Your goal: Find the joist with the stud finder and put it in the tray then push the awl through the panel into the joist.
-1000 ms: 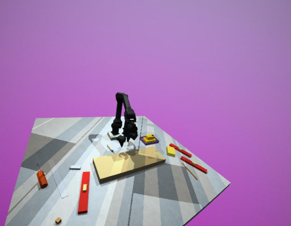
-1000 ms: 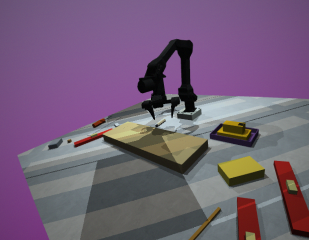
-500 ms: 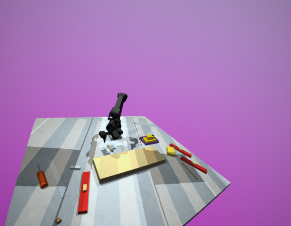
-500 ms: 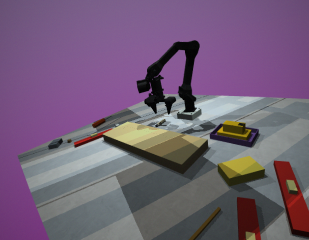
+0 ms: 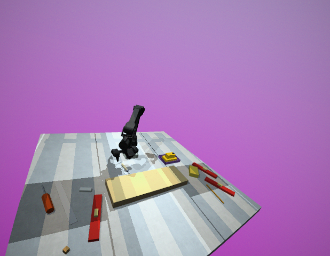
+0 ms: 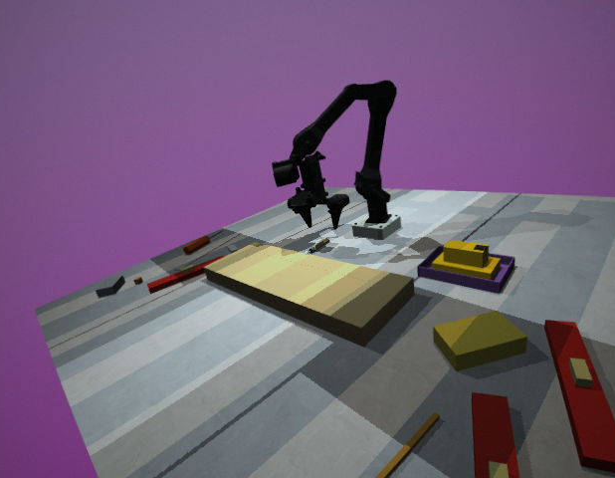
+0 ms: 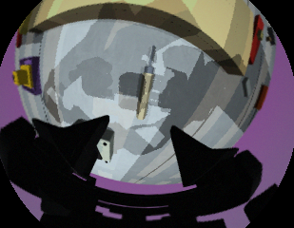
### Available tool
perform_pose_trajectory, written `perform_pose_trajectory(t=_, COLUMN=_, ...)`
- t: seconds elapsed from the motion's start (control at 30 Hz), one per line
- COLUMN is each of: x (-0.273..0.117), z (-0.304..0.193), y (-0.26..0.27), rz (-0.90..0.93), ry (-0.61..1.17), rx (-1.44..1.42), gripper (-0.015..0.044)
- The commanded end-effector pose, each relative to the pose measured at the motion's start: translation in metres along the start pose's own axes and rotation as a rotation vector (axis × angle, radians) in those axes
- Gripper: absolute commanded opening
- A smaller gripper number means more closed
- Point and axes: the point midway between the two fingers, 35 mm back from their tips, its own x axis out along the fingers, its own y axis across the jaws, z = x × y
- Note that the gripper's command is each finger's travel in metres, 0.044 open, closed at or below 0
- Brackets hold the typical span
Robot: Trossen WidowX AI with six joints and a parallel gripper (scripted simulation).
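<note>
The stud finder, yellow and stepped, sits in the purple tray. The awl, with a pale handle and a grey metal tip, lies on the table between the arm's base and the pale wooden floor panel. My gripper is open and empty, pointing down above the table near the awl. In the wrist view the awl lies ahead of the gap between the fingertips. The joist is hidden under the panel.
A yellow block and two red bars lie beyond the panel's tray-side end, with a thin orange stick. Another red bar, an orange-handled screwdriver and a grey block lie beyond the other end.
</note>
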Motion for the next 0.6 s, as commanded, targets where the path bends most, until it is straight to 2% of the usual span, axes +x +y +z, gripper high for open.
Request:
perform_pose_trajectory(t=0.0, x=0.008, z=-0.002, y=0.001, rz=0.002, ry=0.009, rx=-0.005, gripper=0.0440)
perform_pose_trajectory(t=0.57, x=0.034, z=0.000, y=0.001, rz=0.002, ry=0.009, rx=-0.005, gripper=0.0440)
